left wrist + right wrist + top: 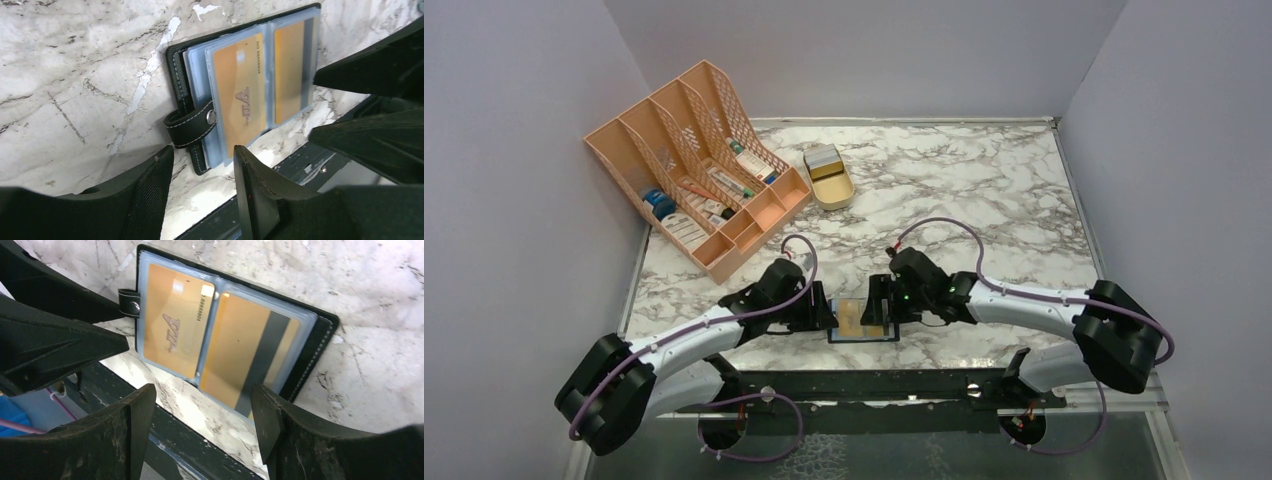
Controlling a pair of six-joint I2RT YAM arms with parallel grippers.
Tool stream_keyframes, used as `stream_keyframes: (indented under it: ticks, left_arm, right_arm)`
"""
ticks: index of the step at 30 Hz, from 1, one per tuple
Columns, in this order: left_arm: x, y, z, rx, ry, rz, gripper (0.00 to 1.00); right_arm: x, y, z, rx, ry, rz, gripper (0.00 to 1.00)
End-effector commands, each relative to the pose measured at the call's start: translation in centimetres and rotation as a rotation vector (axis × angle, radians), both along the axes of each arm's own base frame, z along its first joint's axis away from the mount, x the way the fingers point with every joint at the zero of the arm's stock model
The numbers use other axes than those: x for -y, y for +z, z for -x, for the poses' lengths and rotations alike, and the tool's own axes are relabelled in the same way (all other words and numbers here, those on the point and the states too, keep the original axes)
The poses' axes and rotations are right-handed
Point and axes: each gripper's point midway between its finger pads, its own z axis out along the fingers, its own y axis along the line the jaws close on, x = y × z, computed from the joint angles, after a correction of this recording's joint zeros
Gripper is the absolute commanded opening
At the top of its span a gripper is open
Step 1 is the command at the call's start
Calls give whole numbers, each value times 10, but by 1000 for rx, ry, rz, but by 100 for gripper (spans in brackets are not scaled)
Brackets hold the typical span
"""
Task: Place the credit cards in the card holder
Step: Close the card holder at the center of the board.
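Note:
The black card holder (862, 322) lies open and flat near the table's front edge, between my two grippers. Its blue-grey clear sleeves hold two gold-yellow credit cards. In the left wrist view the holder (175, 75) shows a VIP card (240, 95) and a second gold card (289, 70), with the snap strap to the left. In the right wrist view the holder (320, 340) shows the VIP card (175, 320) and a card with a dark stripe (245, 350). My left gripper (824, 318) (204, 155) and my right gripper (879, 305) (204, 392) are both open and empty, at the holder's two ends.
A peach mesh file organiser (699, 165) with boxes stands at the back left. A tan oval tin (829, 178) beside it has a small pale grey stack (822, 158) at its far end. The dark front rail (874, 385) runs just below the holder.

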Motion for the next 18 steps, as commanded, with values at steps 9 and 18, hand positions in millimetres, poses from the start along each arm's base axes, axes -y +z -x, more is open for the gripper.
stream_keyframes:
  ticks: [9,18]
  left_arm:
    - [-10,-13,-8,23,31,-89,42]
    - [-28,-16,-12,35,88,-174,32]
  right_arm:
    - [31,-9,-6,41,-116,47,74]
    - [38,-12,-11,52,-151,76,77]
